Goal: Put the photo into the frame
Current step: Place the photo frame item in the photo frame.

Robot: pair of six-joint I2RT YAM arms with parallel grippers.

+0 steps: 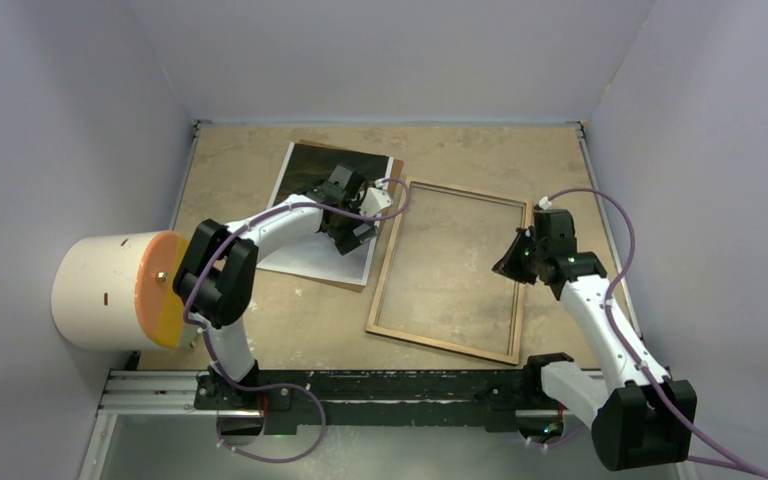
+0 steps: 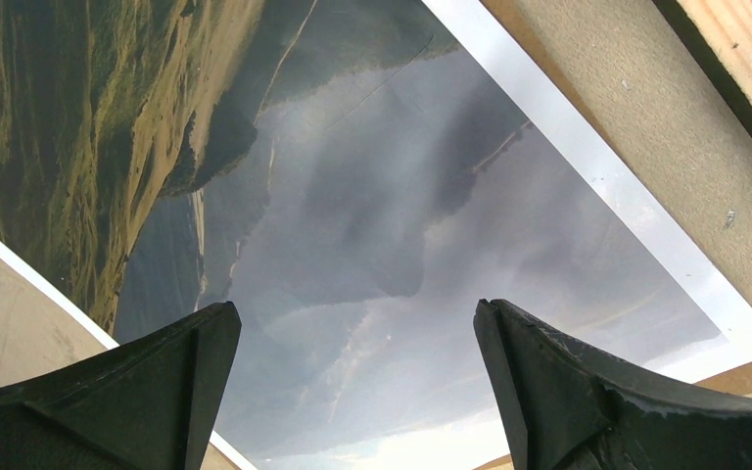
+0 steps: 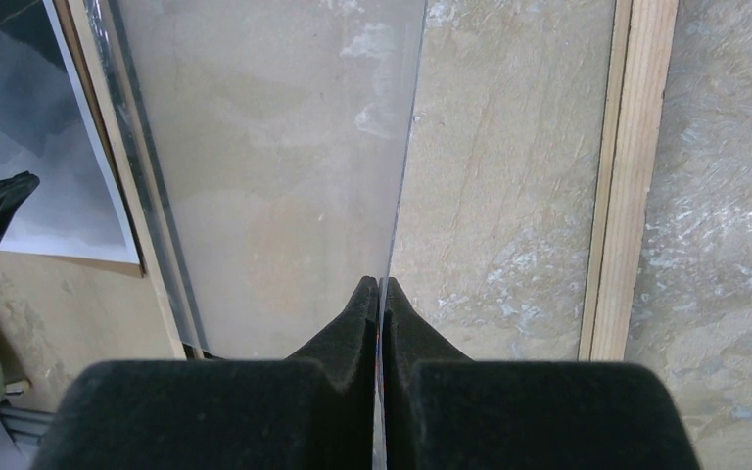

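Left gripper [image 2: 352, 323] hovering, jaws spread wide, gripping nothing. Photo [image 2: 372, 196] lying flat directly beneath its fingers. Right gripper [image 3: 380, 290] clenching edge of clear pane [image 3: 274, 147]. Frame [image 3: 634, 147] lying wood-side up under and ahead of it, photo sitting off to its left.

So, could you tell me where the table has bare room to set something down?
Bare tabletop lies between the glossy mountain photo and the arm bases, left of the thin light-wood rectangular frame; another strip runs beyond the frame's far rail. The photo-frame gap is crowded by the left arm.
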